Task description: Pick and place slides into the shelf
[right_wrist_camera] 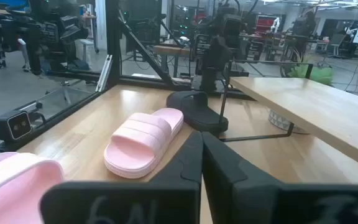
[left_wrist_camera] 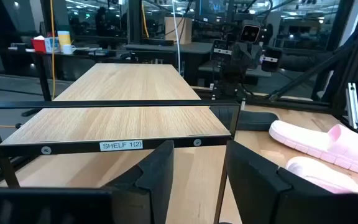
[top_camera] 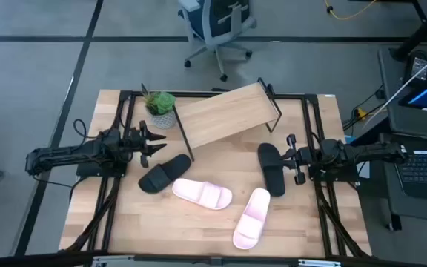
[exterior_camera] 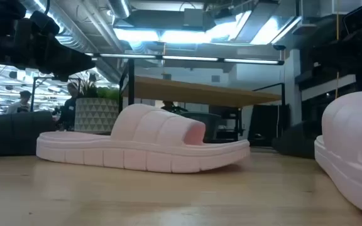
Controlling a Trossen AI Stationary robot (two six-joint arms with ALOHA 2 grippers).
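All four slides lie loose on the counter before the bare shelf. Left claw stands apart, right claw together; neither holds anything, so loading appears unstarted.

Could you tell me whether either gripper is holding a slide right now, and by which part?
Neither. The left gripper is open and empty; the right gripper is shut on nothing.

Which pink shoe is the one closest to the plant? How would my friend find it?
Start at the wooden shelf at the table's back, with the plant at its left end. Come forward past the black slide below the plant: the pink slide touches it. It lies sideways mid-table; the other pink slide lies farther right, nearer the front edge.
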